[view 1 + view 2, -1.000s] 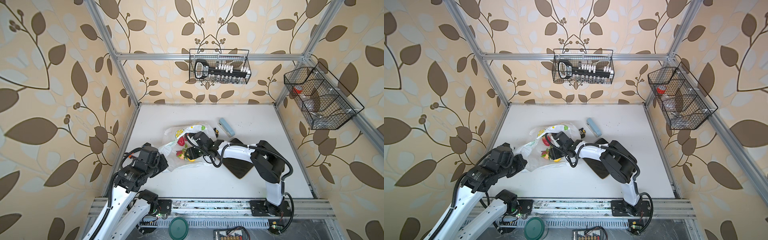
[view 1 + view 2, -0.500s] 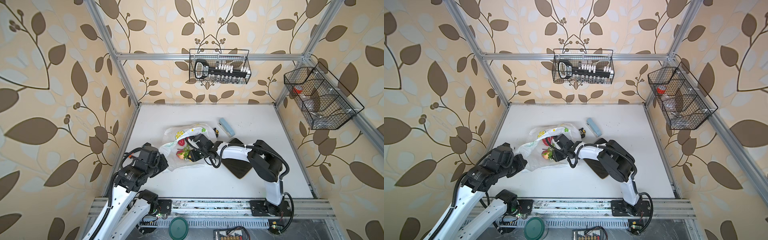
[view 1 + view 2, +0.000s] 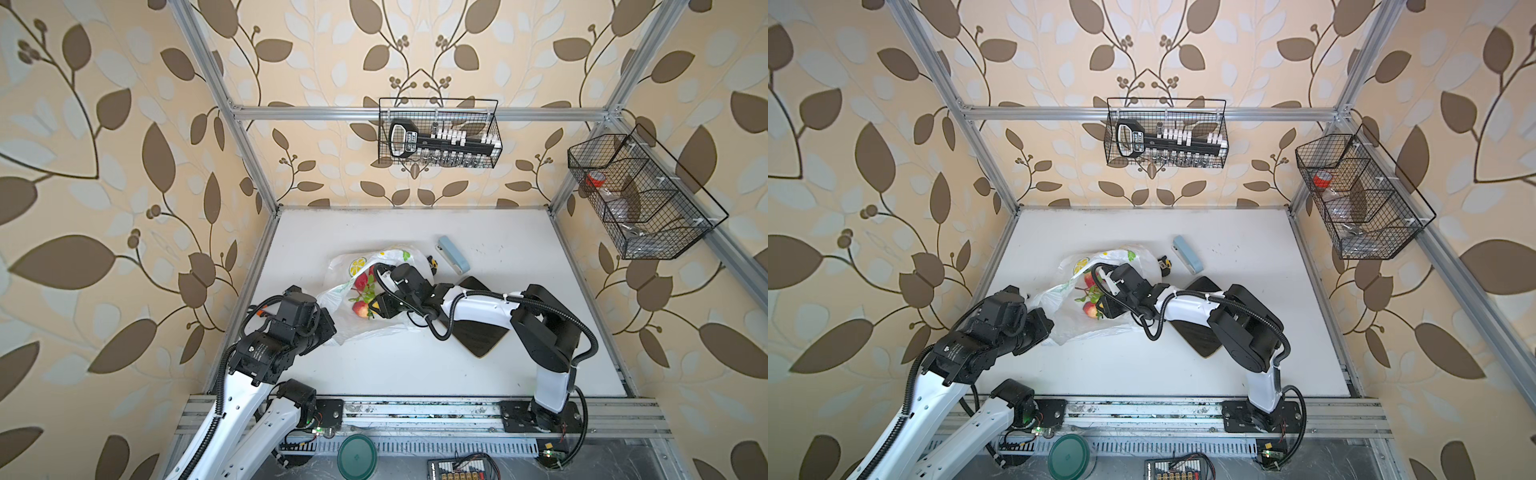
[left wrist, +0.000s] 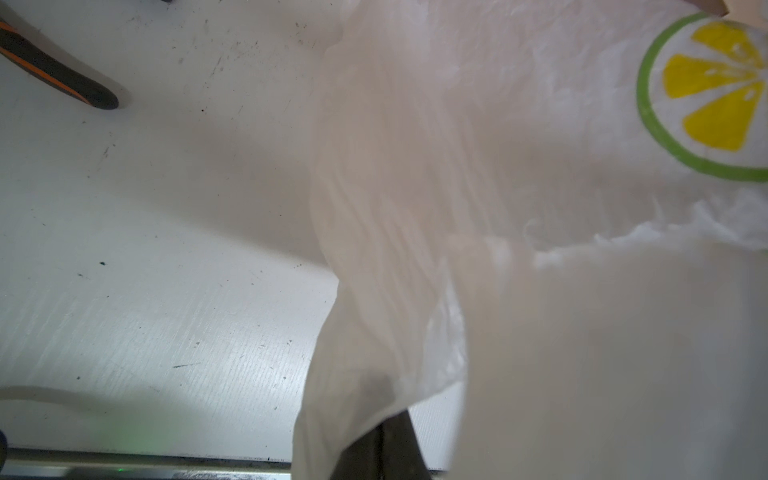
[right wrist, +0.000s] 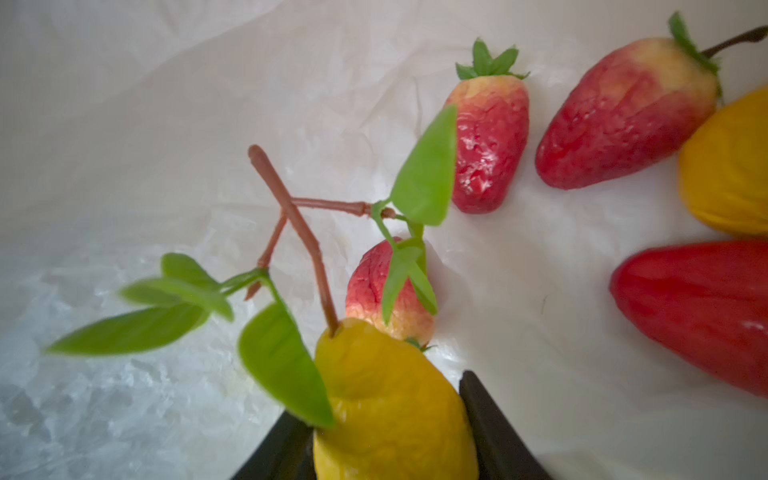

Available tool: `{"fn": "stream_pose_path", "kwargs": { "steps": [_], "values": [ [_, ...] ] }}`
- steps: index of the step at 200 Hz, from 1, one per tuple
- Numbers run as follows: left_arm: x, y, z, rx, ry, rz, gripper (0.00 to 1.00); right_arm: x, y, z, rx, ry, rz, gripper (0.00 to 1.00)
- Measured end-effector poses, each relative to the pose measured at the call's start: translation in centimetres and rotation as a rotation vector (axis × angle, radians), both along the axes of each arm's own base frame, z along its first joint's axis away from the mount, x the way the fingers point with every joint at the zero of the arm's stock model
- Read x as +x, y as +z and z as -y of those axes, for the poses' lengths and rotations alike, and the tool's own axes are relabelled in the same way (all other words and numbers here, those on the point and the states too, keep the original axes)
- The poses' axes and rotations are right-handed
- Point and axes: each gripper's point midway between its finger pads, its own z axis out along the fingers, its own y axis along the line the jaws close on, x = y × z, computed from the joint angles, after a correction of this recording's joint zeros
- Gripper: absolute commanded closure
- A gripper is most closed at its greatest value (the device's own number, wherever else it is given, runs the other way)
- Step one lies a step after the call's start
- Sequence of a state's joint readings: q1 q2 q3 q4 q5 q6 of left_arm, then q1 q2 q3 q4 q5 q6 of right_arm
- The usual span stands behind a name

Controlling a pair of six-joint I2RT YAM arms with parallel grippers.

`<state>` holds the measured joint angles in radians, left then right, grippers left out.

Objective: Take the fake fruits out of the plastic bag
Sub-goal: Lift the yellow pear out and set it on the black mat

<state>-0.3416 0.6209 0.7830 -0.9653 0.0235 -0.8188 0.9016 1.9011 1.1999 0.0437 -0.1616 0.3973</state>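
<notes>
While the right gripper (image 5: 386,415) sits deep inside the plastic bag (image 5: 166,104), its two dark fingers (image 5: 490,419) press against either side of a yellow lemon (image 5: 386,374), which fills the gap between them. A brown twig (image 5: 291,216) with green leaves (image 5: 286,365) rises from the lemon's top. Just beyond it lies a small strawberry (image 5: 374,291), partly behind a leaf. Farther along the bag's floor are a second strawberry (image 5: 490,141) and a third strawberry (image 5: 623,112), the latter against a yellow-orange pear (image 5: 731,166). Near them lies a larger plain red fruit (image 5: 698,311).

Across the bag, the left gripper (image 3: 330,330) is fully closed, pinching the corner nearest it and holding the thin film up off the white table (image 3: 415,365). In the left wrist view the plastic drapes over its dark finger (image 4: 386,449), with a printed lemon slice (image 4: 715,91) farther along.

In both top views the bag lies mid-table. A dark board (image 3: 482,336) lies under the right arm, and a pale blue case (image 3: 453,253) lies beyond it.
</notes>
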Motion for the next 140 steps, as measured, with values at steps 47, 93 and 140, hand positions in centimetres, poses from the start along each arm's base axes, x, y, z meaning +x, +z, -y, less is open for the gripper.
{"fn": "stream_pose_path", "kwargs": {
  "steps": [47, 93, 140],
  "values": [
    [0.1, 0.1, 0.0, -0.006, 0.005, 0.004, 1.0, -5.9, 1.0, 1.2, -0.027, 0.24, 0.14, 0.56],
    [0.2, 0.2, 0.1, -0.018, 0.016, 0.005, 1.0, -9.3, 5.1, 2.8, 0.042, 0.402, 0.342, 0.56],
    [0.2, 0.2, 0.1, -0.018, 0.016, 0.005, 1.0, -12.0, 11.3, 5.4, 0.181, 0.388, 0.432, 0.57]
  ]
}}
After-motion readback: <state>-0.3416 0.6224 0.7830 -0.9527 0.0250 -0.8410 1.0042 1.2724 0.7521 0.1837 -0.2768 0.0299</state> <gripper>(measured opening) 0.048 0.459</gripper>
